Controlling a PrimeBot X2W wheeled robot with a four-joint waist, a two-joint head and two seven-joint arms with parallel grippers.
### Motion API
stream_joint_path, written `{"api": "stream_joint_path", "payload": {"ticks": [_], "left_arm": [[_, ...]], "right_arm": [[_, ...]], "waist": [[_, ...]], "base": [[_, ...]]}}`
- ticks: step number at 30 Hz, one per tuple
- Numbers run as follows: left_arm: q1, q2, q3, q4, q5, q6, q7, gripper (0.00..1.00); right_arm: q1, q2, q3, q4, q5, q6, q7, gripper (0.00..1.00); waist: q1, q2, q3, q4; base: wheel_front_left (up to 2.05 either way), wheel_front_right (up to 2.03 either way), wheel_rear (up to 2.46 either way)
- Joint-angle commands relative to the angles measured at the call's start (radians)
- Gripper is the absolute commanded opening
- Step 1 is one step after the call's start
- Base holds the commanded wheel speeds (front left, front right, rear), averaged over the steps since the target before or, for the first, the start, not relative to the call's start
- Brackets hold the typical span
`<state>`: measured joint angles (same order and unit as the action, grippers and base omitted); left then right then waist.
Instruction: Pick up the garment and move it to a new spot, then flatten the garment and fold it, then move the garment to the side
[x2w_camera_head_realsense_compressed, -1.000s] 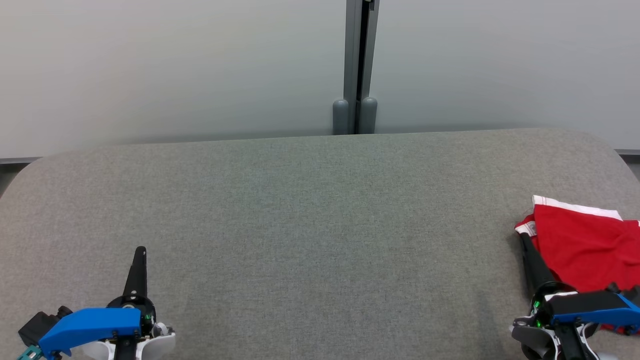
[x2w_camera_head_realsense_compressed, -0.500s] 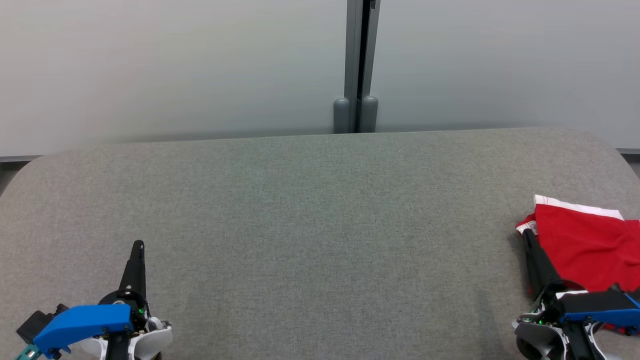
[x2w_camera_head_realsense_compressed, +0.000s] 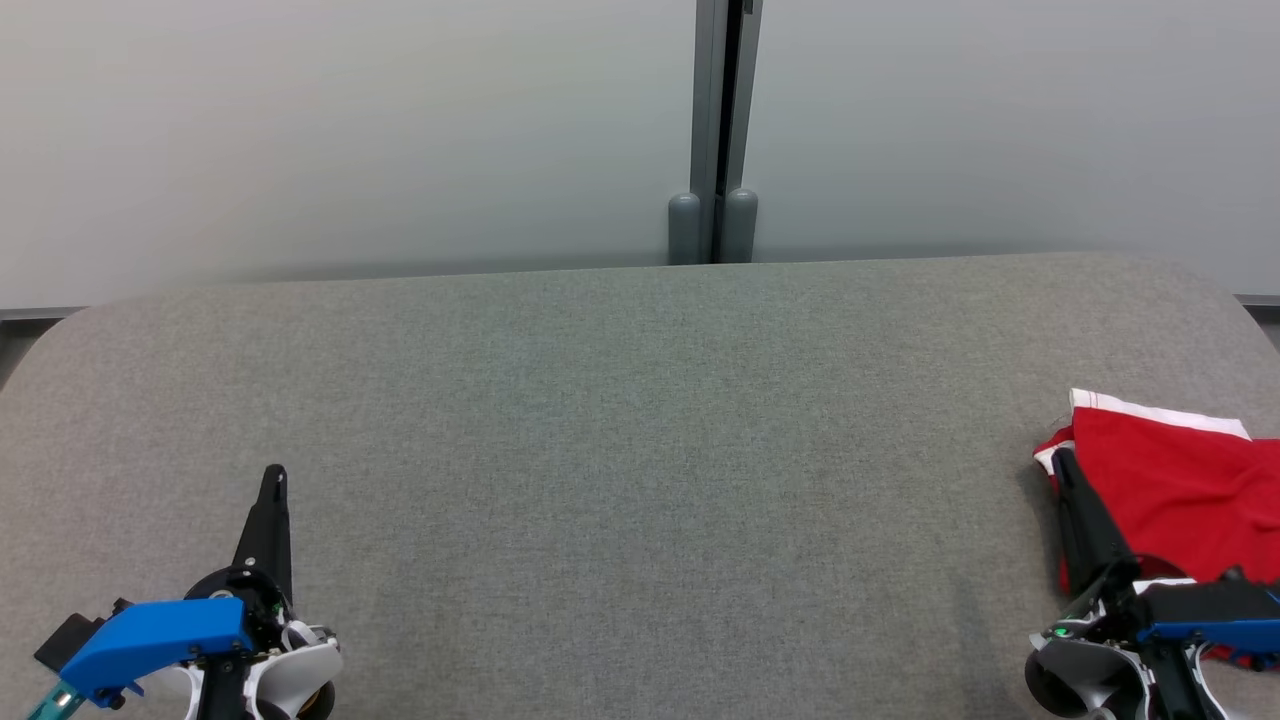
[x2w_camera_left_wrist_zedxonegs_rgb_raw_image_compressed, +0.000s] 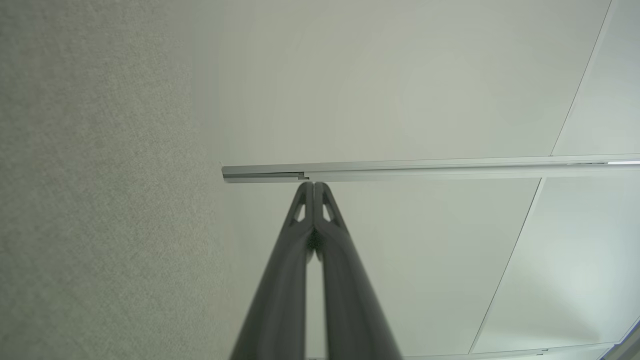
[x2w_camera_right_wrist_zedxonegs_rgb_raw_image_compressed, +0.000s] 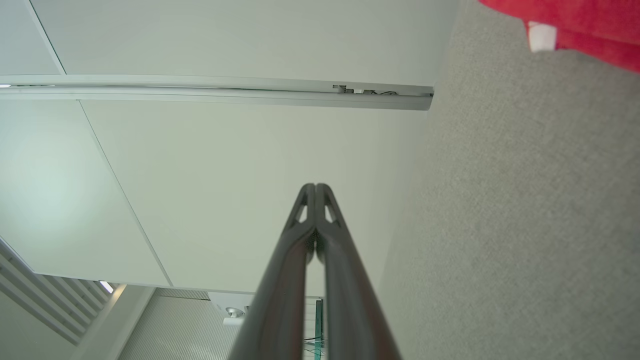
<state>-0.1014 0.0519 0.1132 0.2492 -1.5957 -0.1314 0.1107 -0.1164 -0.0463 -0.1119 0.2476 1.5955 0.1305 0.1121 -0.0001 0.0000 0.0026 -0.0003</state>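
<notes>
Holding both pairs of jaws fully closed, fingertip against fingertip, I am gripping nothing in either. My left gripper (x2w_camera_head_realsense_compressed: 274, 478) is sitting low over the grey fabric surface (x2w_camera_head_realsense_compressed: 640, 430), with its fingers pointing away from me toward the far wall. My right gripper (x2w_camera_head_realsense_compressed: 1063, 462) is pointing the same way on the opposite side.

The garment (x2w_camera_head_realsense_compressed: 1175, 490), red with a white band along its far edge, is lying folded on the surface immediately right of my right fingers. In the head view its left margin is showing behind those fingers, so the two are overlapping there; whether they are touching I cannot tell. In the right wrist view the red cloth is sitting ahead of the tips and off to one side, clear of the closed jaws. On the side away from my left gripper the cloth is running out of the head view, so its full extent is not showing.

Between my two grippers the grey surface is stretching wide, and the garment is lying well apart from my left jaws. Ahead of both sets of tips, beyond the surface's far edge, pale wall panels (x2w_camera_head_realsense_compressed: 300, 130) are standing. A grey vertical post (x2w_camera_head_realsense_compressed: 712, 130) is dividing them roughly midway between my grippers.
</notes>
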Motion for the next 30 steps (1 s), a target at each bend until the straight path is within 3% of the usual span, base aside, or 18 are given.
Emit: {"api": "stream_joint_path", "payload": {"ticks": [1, 30], "left_arm": [[-0.013, -0.003, 0.002, -0.008, -0.017, 0.001, 0.006, 0.00], [-0.012, -0.003, 0.002, -0.008, -0.018, 0.001, 0.008, 0.00]], "right_arm": [[0.015, -0.007, -0.004, -0.006, 0.017, 0.000, 0.004, 0.00], [0.015, -0.007, -0.004, -0.007, 0.019, 0.000, 0.006, 0.00]], "waist": [[0.0001, 0.0000, 0.000, 0.000], [0.0001, 0.0000, 0.001, 0.000]], "base": [[0.00, 0.00, 0.00], [0.00, 0.00, 0.00]]}}
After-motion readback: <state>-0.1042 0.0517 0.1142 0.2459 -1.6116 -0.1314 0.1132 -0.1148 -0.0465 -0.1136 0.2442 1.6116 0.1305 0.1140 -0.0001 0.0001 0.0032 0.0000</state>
